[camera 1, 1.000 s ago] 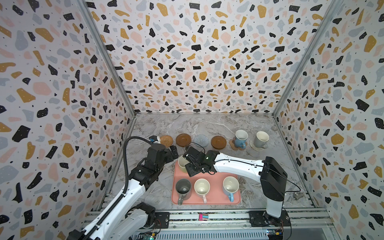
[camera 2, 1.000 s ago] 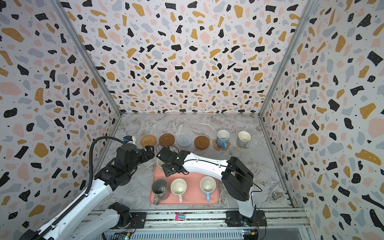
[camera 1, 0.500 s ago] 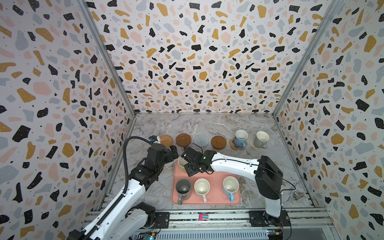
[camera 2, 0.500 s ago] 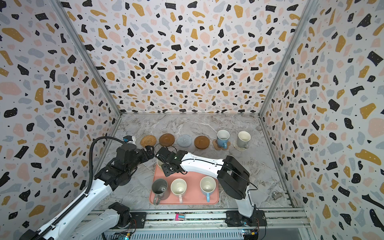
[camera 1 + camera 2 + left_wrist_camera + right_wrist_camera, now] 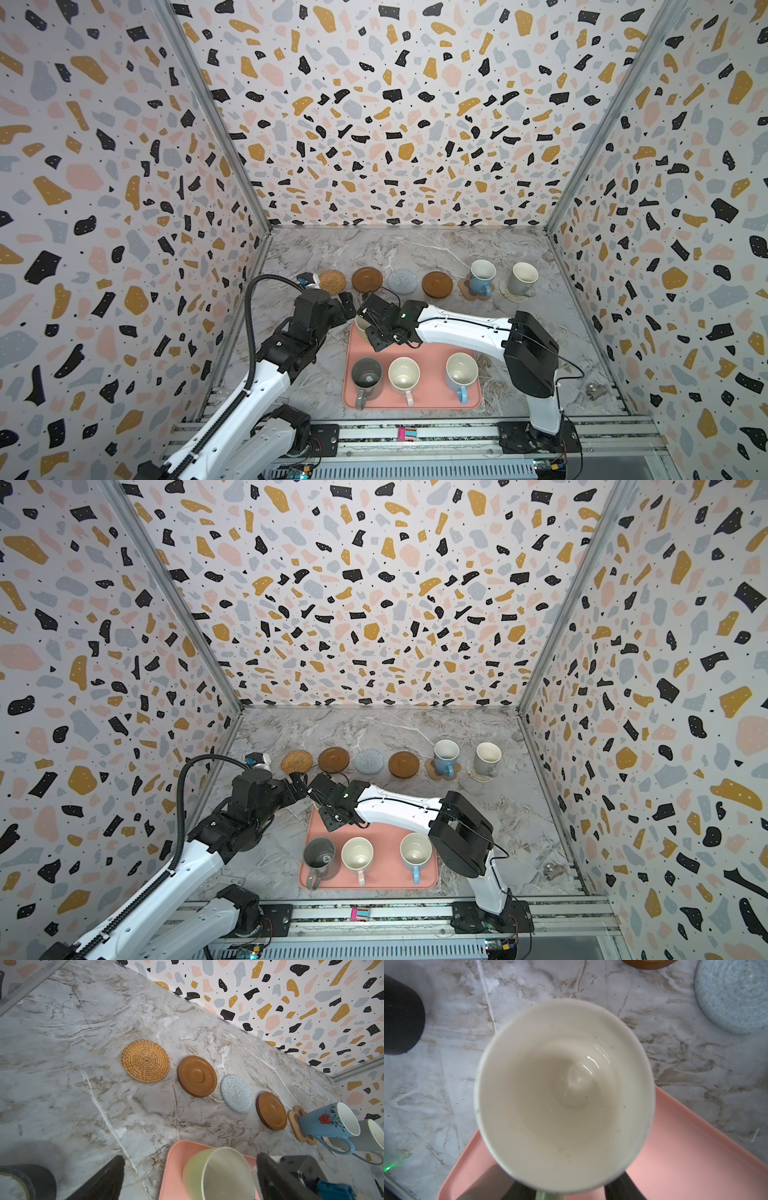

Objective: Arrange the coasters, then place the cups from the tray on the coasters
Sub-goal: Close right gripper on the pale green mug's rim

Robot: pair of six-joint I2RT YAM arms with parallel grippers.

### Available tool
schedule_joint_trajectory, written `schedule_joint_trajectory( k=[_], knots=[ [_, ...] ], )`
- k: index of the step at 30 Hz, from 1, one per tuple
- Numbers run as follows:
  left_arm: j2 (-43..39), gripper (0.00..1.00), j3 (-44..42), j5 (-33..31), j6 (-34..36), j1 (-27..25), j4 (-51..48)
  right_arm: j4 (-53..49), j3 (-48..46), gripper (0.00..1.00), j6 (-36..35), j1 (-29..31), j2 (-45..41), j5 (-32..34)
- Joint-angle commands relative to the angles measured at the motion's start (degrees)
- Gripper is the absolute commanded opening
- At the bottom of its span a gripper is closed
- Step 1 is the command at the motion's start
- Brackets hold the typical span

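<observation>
The salmon-pink tray [image 5: 432,345] carries a dark grey cup [image 5: 366,376], a pale pink cup [image 5: 403,374] and a blue cup [image 5: 460,372]. On its far left corner stands a light green cup [image 5: 195,1167]. My right gripper [image 5: 562,1194] hangs over that cup, open, with its fingers either side of the green handle [image 5: 548,1195] and a gap on one side. Just left of the cup, my left gripper [image 5: 190,1158] is wide open and empty. The coasters lie in a row behind: tan woven [image 5: 332,281], wooden [image 5: 367,279], blue-grey [image 5: 402,281], wooden [image 5: 437,284]. A blue cup [image 5: 481,276] stands on the paw-shaped coaster, a light grey cup [image 5: 523,278] on the cream one.
Patterned walls close in the left, back and right sides of the marble table [image 5: 415,249]. A small clear object lies at the front right. A metal rail [image 5: 415,436] runs along the front.
My right gripper's fingers have drawn closer together around the green cup's handle, and that arm has edged left. The left arm has not moved.
</observation>
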Motion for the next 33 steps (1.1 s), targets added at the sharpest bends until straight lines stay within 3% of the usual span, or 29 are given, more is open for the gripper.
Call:
schedule_joint_trajectory(
  k=[1, 20, 33],
  knots=[
    [-0.95, 1.00, -0.77, -0.87, -0.28, -0.11, 0.73, -2.12, 1.76, 0.45, -0.11, 0.09, 0.09, 2.06],
    [-1.68, 1.00, -0.75, -1.79, -0.46, -0.02, 0.11, -1.61, 2.20, 0.34, -0.33, 0.09, 1.81, 2.47],
    [-1.67, 0.99, -0.37, -1.76, -0.23, -0.02, -0.22, -1.16, 3.10, 0.21, -1.12, 0.06, 2.19, 3.09]
  ],
)
